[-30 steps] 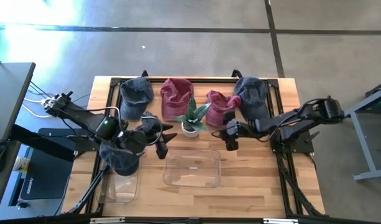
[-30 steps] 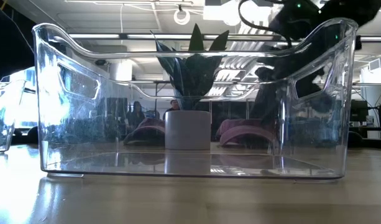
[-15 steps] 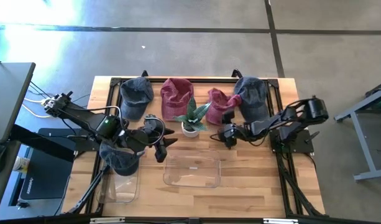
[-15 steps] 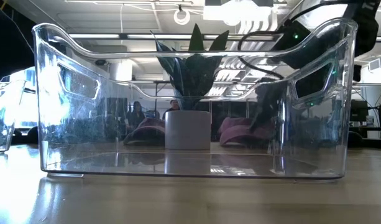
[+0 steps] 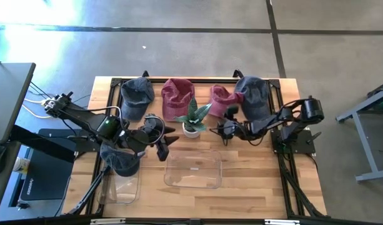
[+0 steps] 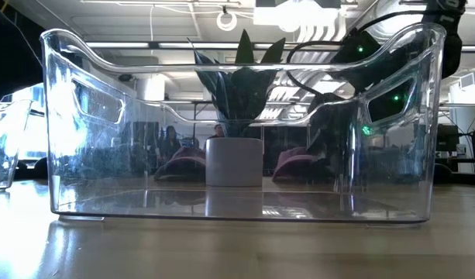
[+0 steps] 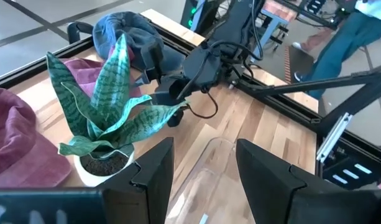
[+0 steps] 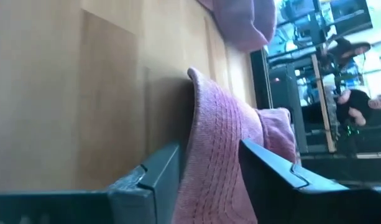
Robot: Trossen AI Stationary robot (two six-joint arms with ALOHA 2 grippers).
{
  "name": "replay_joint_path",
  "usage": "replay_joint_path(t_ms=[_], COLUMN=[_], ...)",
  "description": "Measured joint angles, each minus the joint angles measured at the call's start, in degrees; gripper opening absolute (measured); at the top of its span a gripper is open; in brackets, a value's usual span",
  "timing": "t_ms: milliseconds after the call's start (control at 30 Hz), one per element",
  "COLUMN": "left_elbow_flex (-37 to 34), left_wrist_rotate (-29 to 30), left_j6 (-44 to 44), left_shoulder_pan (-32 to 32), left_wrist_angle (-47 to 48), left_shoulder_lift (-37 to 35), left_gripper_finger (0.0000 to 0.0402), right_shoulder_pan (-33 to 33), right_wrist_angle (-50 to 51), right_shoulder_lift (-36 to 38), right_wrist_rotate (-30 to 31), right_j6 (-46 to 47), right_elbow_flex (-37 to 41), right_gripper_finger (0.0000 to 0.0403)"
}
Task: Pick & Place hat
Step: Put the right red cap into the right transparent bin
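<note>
Potted plant (image 5: pixel 192 120) behind clear bin (image 5: pixel 192 169)

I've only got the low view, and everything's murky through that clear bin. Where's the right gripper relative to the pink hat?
Observer: From above, the right gripper is at the near edge of the pink hat, just right of the plant.
Operator: Lined up on the brim?
Observer: Yes, its wrist view shows the pink brim straight ahead, lying on the wood.
Operator: And the left gripper?
Observer: The left gripper is open and empty, by the clear bin's back left corner.
</note>
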State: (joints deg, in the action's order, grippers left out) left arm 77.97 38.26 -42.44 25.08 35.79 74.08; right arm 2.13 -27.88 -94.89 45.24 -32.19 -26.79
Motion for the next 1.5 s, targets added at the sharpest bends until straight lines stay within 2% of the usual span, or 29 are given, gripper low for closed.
replay_joint_path(t_ms=[100, 267, 467, 567, 667, 767, 933, 1067, 1267, 1500], left_elbow_flex=[-0.02, -0.02, -0.04, -0.04, -0.04, -0.04, -0.04, -0.04, -0.04, 0.02], left_wrist_rotate=[1.3, 3.88, 6.02, 7.28, 7.49, 7.11, 4.66, -0.88, -6.82, -9.19], left_j6=[-0.14, -0.32, 1.46, 2.84, 4.34, 6.89, 15.5, 20.19, 26.07, 32.17], left_shoulder_pan=[0.0, 0.0, 0.0, -0.04, -1.39, -3.03, -6.15, -9.35, -13.7, -19.42], left_wrist_angle=[-0.02, -0.8, -2.53, -3.4, -5.55, -9.18, -16.75, -22.06, -25.66, -28.52], left_shoulder_lift=[0.0, 0.0, 0.0, 0.0, 0.0, 0.0, 0.0, 0.0, 0.5, 2.98], left_gripper_finger=[0.0169, 0.0169, 0.0169, 0.0169, 0.0169, 0.0169, 0.0169, 0.0169, 0.0169, 0.017], right_shoulder_pan=[0.74, 1.01, 1.01, 1.65, 3.57, 6.4, 11.41, 15.45, 21.5, 25.2], right_wrist_angle=[-0.25, -0.18, 3.34, 15.52, 32.75, 48.39, 63.64, 70.26, 74.53, 75.38], right_shoulder_lift=[0.64, 5.56, 20.0, 29.32, 36.63, 40.5, 41.69, 40.11, 37.96, 36.74], right_wrist_rotate=[1.7, -0.09, 1.32, -0.48, -6.3, -14.22, -26.64, -37.35, -49.18, -58.05], right_j6=[-0.16, 0.04, 0.24, 3.96, 12.83, 21.92, 29.07, 32.28, 37.3, 37.75], right_elbow_flex=[0.0, -0.04, -0.19, -3.26, -9.29, -16.65, -27.47, -35.1, -44.67, -46.73], right_gripper_finger=[0.0114, 0.0017, 0.0031, 0.0011, 0.0009, 0.001, 0.0006, 0.0003, 0.0003, 0.0002])
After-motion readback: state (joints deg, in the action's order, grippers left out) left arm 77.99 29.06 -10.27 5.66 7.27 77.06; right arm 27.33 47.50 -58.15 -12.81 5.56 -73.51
